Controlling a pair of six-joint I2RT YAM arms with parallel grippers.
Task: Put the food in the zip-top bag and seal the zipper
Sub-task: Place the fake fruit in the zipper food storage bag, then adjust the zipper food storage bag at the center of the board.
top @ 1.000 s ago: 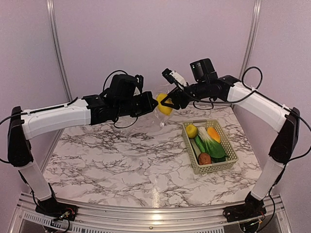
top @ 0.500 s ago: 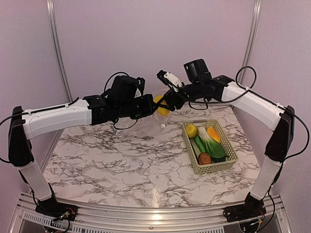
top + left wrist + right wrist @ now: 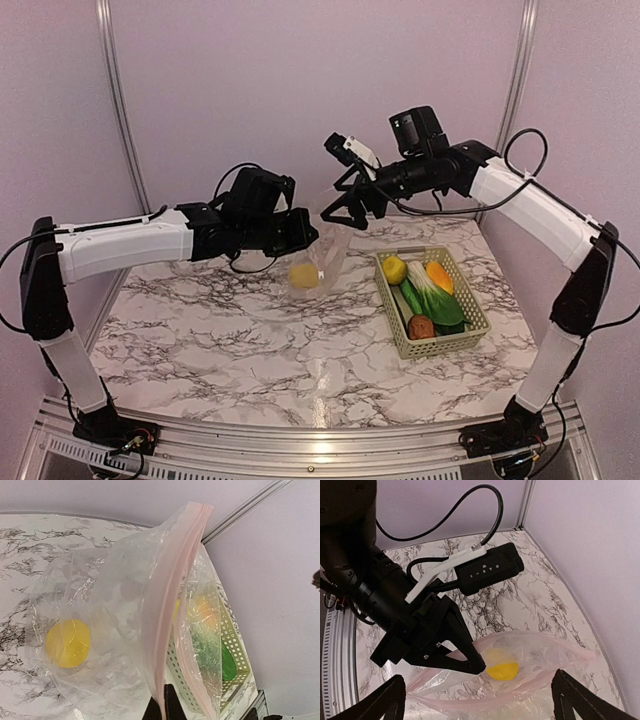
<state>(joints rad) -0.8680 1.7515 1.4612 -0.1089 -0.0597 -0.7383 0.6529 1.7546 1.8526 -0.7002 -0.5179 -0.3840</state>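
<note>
Zip-top bag [image 3: 330, 250]: clear and crinkly, hanging by its top edge above the far middle of the bench [image 3: 250, 330], just left of the basket [image 3: 440, 346]. Whether its bottom touches the bench cannot be told.
Bag mouth: parted, seen from above in the right wrist view.
Zip strip [image 3: 172, 595]: pinkish band along the top edge, unsealed. No slider tab can be made out.
Inside the bag: one yellow round fruit [image 3: 303, 275], lying low in the bag.
Left tool [image 3: 312, 235]: fingers pressed together on the bag's top edge, carrying the bag. In its own wrist view the dark fingertips [image 3: 167, 705] pinch the strip at the bottom of the frame.
Right tool [image 3: 338, 220]: fingers spread wide apart, holding nothing, poised just above the bag mouth and close to the left tool.
Basket: pale green lattice, on the bench to the right of the bag.
Basket contents: second yellow fruit [image 3: 394, 268] at the far left corner, orange-yellow piece [image 3: 438, 275] beside it, green-white leafy vegetable [image 3: 430, 297] lengthwise down the middle, brown lump [image 3: 421, 326] at the near end.
</note>
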